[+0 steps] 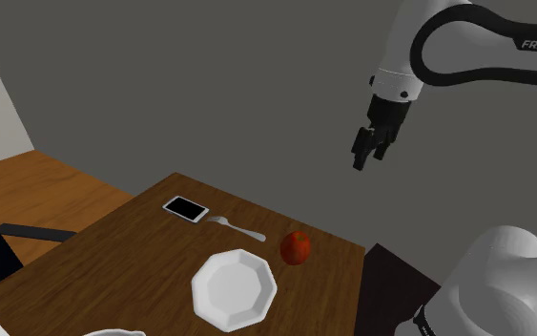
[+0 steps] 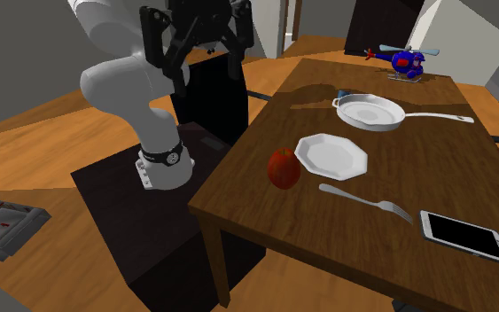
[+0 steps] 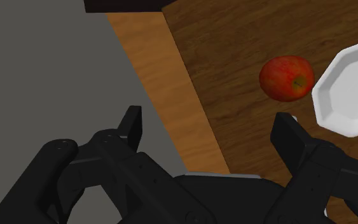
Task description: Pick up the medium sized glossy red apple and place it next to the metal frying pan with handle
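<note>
Room: grey wall (image 1: 209,86) behind, wood floor (image 2: 52,168) below, and my black stand (image 2: 150,239) set against one end of the table.
Surface: dark brown wooden table (image 2: 327,244), seen from two sides and from my wrist.
Pincer: my black gripper (image 1: 371,150) hangs high in the air, well above the tabletop. In the wrist view its two fingers (image 3: 131,124) stand wide apart with nothing between them, so it is open and empty.
Apple: the red apple (image 1: 296,247) sits on the table near the edge closest to my stand. From my wrist it lies beyond the tip of one finger, not between the two, and I am nowhere near touching it.
Plate: a white many-sided plate (image 2: 331,156) lies just beside the apple, with a narrow gap showing in the shoulder view.
Pan: the metal frying pan (image 2: 371,113) rests past the plate, its long handle (image 2: 438,117) running along the tabletop. The plate lies between it and the apple.
Fork: a pale fork (image 2: 367,202) lies flat near the plate.
Phone: a white-edged phone (image 2: 464,236) with a black screen lies beyond the fork.
Toy: a small blue and red helicopter (image 2: 405,62) stands at the table's far end, behind the pan.
</note>
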{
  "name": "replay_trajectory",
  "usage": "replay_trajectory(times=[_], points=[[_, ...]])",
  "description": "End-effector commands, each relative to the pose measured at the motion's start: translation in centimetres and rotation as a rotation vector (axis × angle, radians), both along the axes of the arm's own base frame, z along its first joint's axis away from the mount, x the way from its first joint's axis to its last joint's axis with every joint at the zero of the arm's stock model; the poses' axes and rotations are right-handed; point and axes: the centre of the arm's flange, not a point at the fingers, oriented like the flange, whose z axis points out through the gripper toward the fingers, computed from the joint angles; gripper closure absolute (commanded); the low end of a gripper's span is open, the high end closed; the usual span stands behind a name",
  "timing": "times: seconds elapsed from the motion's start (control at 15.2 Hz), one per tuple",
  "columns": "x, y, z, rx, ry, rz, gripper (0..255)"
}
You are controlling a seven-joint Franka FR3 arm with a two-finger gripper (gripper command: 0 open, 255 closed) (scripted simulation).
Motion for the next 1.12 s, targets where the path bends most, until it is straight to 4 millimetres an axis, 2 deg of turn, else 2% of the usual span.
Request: replay_trajectory(times=[0.0,1.06], points=[[0.0,0.0,0.0,0.000,0.000,0.000,0],[5.7,14.0,-15.0,0.001,0.042,0.065,0]])
